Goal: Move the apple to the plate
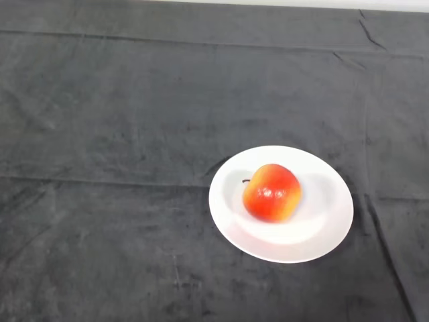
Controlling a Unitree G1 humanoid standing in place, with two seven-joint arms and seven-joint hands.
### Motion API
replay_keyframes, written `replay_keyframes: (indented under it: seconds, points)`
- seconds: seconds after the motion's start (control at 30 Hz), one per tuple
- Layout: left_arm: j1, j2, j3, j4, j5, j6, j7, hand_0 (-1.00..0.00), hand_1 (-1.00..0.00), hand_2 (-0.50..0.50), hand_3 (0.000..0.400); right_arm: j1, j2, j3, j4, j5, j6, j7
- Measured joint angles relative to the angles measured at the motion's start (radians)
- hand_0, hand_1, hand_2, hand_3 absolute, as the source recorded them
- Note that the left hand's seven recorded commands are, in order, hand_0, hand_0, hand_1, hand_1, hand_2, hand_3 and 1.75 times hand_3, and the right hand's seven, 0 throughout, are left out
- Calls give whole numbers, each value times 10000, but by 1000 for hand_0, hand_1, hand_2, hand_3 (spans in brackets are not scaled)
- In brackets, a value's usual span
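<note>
The apple (271, 192) sits on the white plate (328, 228), a little to the left of the plate's middle and well inside its rim; it lies tipped on its side, so that its dark stem points out leftward over the plate's bare white surface rather than upward; its skin is red with yellow-orange patches and a small bright glint on top. Judging by this, the apple is where the task wants it, and its resting on the shallow dip of the plate is likely what keeps it from rolling; a round fruit lying on its side would tend to settle toward the lowest part of the dish, which fits where it lies.

The plate holds nothing but the apple; a broad crescent of bare white shows to the right of and below the fruit, and a thinner strip to its left. The plate itself lies flat on the dark cloth (120, 134) that covers the tabletop, with creased cloth all around the plate and no other thing near it.

No part of the robot shows here, so nothing can be said of its hand: whether it is spread or closed, or has hold of anything, I cannot tell; all that is plain is that nothing touches the apple or the plate.

As a judgement, the move looks finished, with the apple set down and left free.
</note>
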Motion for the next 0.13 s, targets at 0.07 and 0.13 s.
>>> replay_keyframes:
  seconds: [0.07, 0.13]
  points:
    - [0, -10, 9, 0, 42, -1, -39, 0, 0, 0, 0, 0, 0, 0, 0, 0, 0, 0]
    - [-4, -23, 24, 0, 86, -2, -76, 0, 0, 0, 0, 0, 0, 0, 0, 0, 0, 0]
